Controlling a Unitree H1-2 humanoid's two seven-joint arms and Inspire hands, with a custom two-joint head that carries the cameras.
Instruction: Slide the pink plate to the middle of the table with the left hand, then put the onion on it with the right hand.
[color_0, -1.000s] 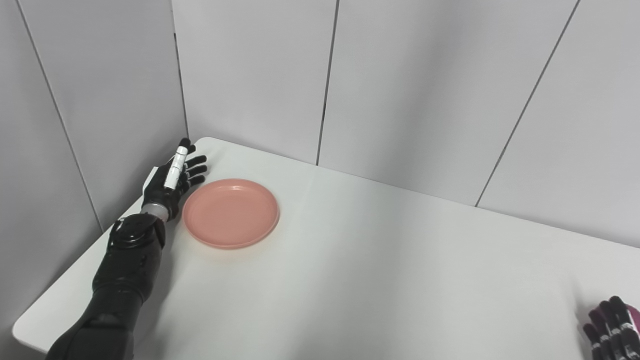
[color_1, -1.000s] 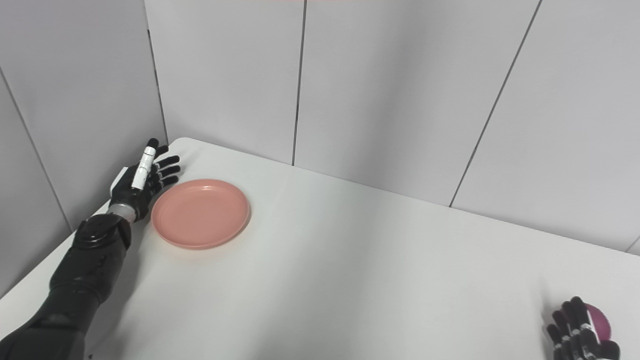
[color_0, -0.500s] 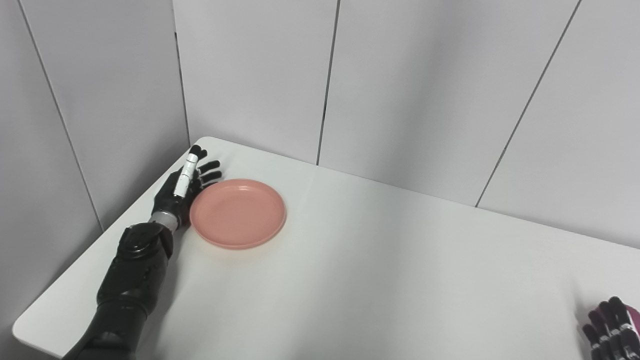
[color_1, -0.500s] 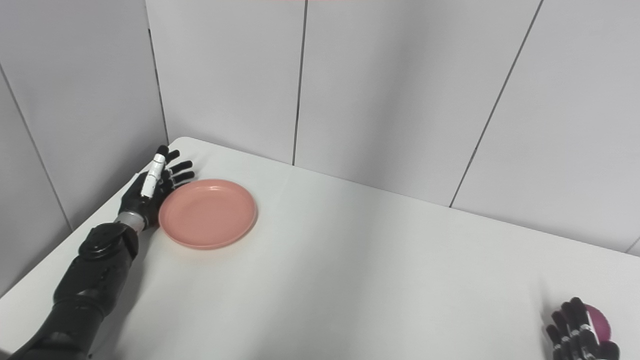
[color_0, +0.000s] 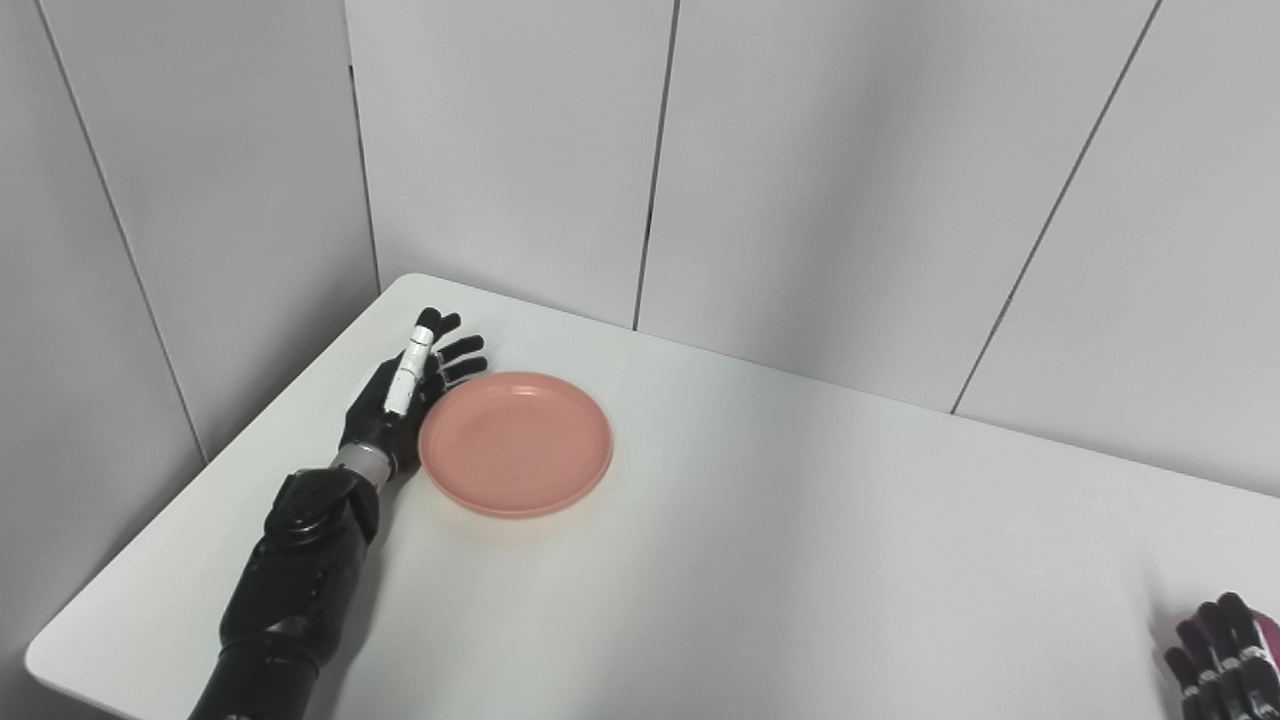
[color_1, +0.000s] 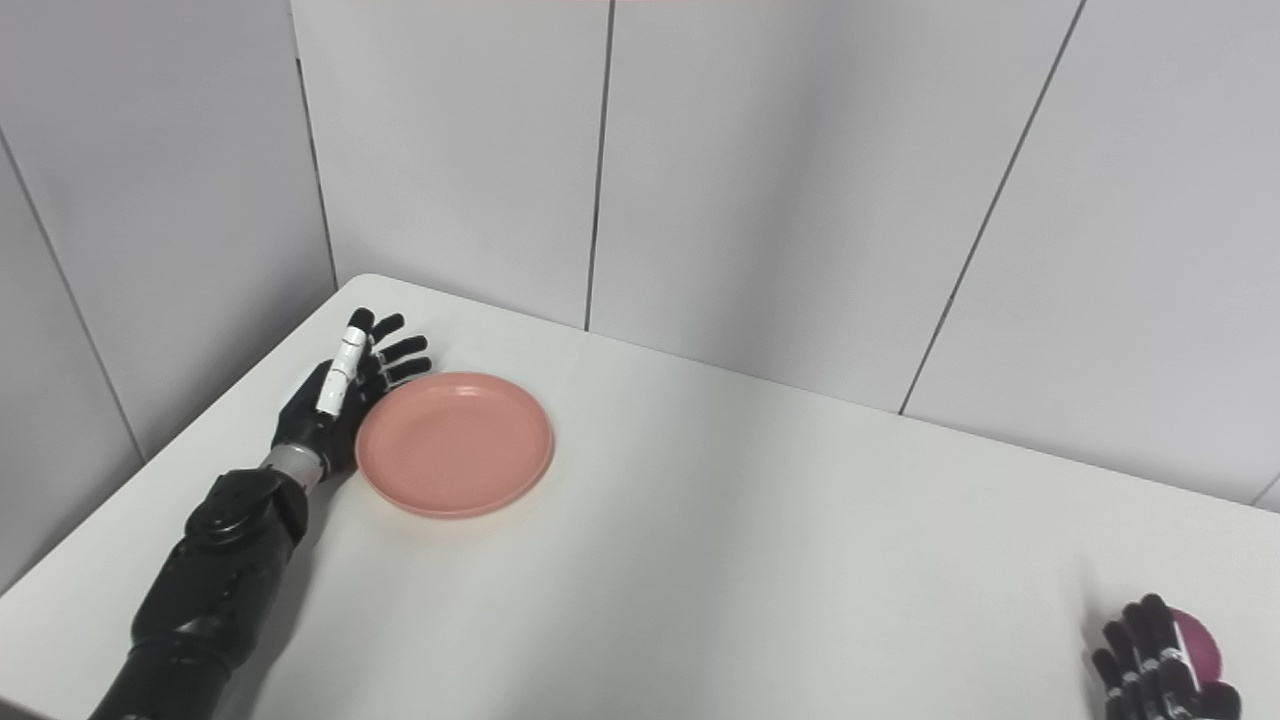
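The left hand, fingers spread and holding nothing, is pressing edge-on against the plate, a smooth round pink dish lying just right of it on the white table. The right hand is sitting against the purple onion; whether it is gripping cannot be told.

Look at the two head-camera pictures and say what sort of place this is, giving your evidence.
Probably a robot test booth or lab, not a home kitchen: plain grey wall panels enclose a bare white table, which carries only a pink plate and an onion.
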